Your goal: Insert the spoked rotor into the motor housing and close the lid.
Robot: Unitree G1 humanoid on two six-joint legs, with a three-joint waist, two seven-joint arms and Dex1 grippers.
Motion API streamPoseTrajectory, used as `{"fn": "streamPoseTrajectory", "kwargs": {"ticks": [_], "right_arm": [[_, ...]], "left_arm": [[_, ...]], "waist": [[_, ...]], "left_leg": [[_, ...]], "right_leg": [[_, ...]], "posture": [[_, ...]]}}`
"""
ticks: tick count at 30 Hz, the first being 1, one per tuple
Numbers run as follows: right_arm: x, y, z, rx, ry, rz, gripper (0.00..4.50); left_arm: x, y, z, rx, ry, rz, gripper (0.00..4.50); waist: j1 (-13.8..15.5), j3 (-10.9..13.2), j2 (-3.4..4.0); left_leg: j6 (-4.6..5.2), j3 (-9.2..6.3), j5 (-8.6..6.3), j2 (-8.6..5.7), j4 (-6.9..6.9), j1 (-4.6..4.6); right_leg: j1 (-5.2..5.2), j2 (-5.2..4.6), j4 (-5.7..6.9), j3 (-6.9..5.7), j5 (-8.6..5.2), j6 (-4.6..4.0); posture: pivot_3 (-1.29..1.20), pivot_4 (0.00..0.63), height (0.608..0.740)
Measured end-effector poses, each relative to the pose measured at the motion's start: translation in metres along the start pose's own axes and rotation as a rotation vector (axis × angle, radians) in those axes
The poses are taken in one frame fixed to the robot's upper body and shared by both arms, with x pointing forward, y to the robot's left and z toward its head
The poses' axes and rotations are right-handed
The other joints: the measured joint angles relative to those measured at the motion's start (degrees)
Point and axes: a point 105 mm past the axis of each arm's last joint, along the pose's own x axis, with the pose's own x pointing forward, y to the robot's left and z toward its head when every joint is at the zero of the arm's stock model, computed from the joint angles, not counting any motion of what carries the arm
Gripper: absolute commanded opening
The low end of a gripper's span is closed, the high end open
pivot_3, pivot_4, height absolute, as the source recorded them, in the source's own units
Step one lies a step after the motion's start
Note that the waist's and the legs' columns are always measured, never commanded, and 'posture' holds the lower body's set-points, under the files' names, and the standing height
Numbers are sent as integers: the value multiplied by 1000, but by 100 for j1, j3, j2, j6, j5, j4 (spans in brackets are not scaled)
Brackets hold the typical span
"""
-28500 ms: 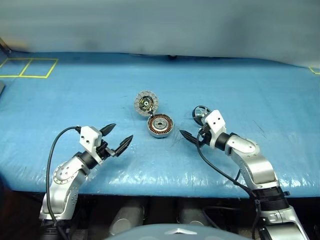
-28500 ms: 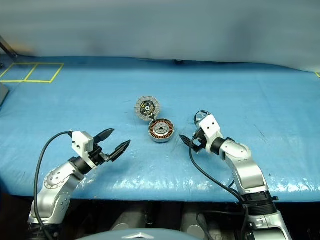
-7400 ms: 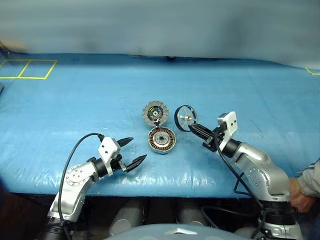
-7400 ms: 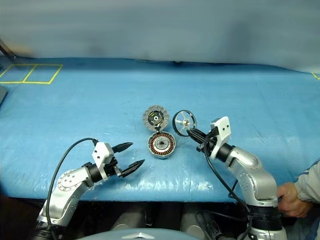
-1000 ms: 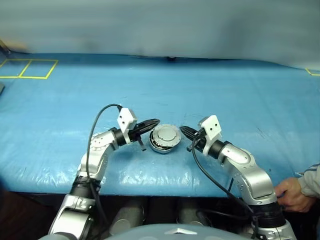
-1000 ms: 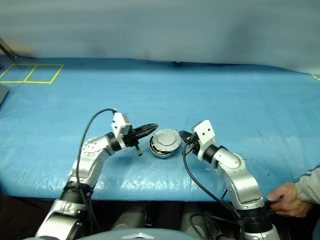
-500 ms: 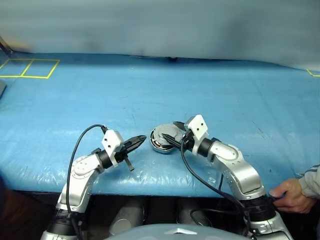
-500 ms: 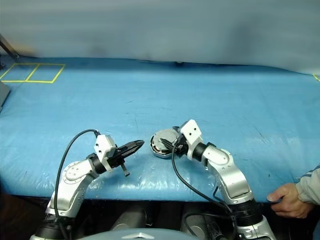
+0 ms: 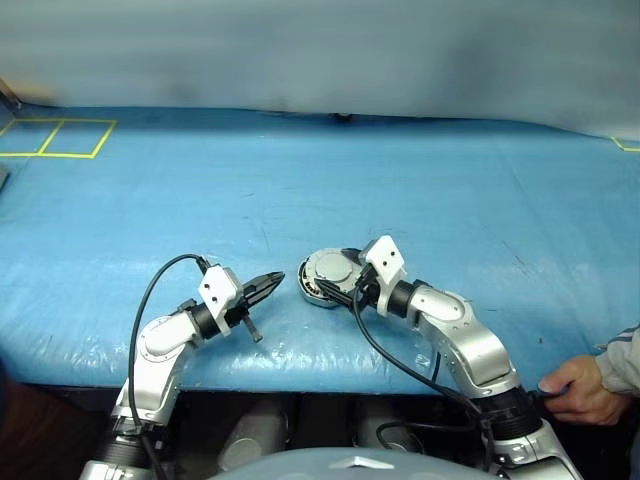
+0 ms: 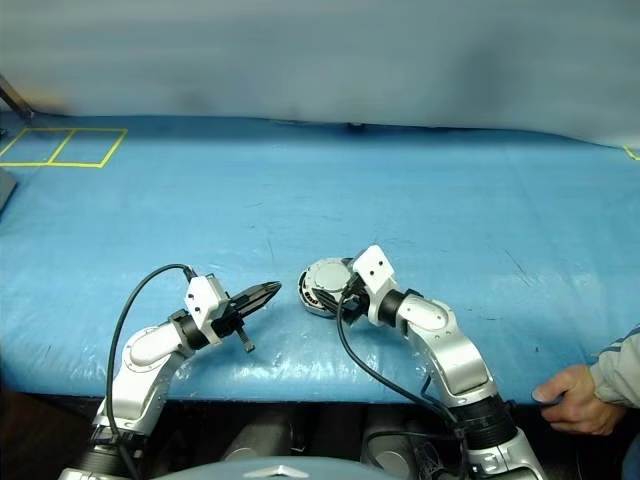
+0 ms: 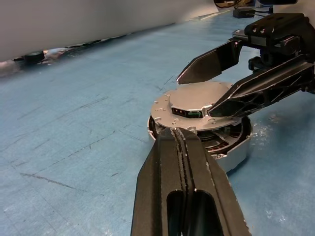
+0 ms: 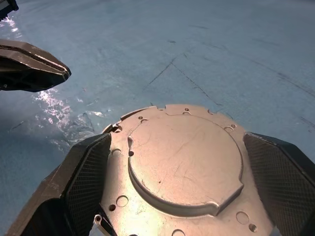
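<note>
- Lid folded down over the housing, plain face up, tilted with a gap along one edge; both resting on the blue bench near its front edge.
- Dark wheel rim and copper windings glimpsed through the gap under the lid.
- Right gripper reaching in from the right, jaws spread wide, one on each side of the lid; contact with its edge cannot be told.
- Left gripper just to the left of the housing, jaws pressed together, empty, tips pointed at it but apart from it.
- A person's hand at the bench's near right corner.
</note>
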Motion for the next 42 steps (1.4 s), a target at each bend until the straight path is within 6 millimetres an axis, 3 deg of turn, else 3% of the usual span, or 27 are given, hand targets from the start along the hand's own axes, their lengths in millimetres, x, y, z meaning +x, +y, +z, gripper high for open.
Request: {"fn": "streamPoseTrajectory", "kwargs": {"ticks": [4,10,42], "right_arm": [[2,0,-1,1,4,-2,4477],[3,1,-2,7,3,1,3062],[13,12,6,-20,91,-83,3063]], "left_arm": [[-1,1,-2,8,-7,6,0],[-3,3,-4,4,-22,19,0],[-7,1,-15,-17,9,42,0]], "waist": [[1,0,0],[1,0,0],[-12,-1,1]], "left_leg": [[0,0,0,0,0,0],[0,0,0,0,0,0],[-1,0,0,1,-2,1]], "right_leg": [[0,0,0,0,0,0],[0,0,0,0,0,0],[-3,2,3,0,0,1]], "posture": [[0,150,740],[0,150,740],[0,150,740]]}}
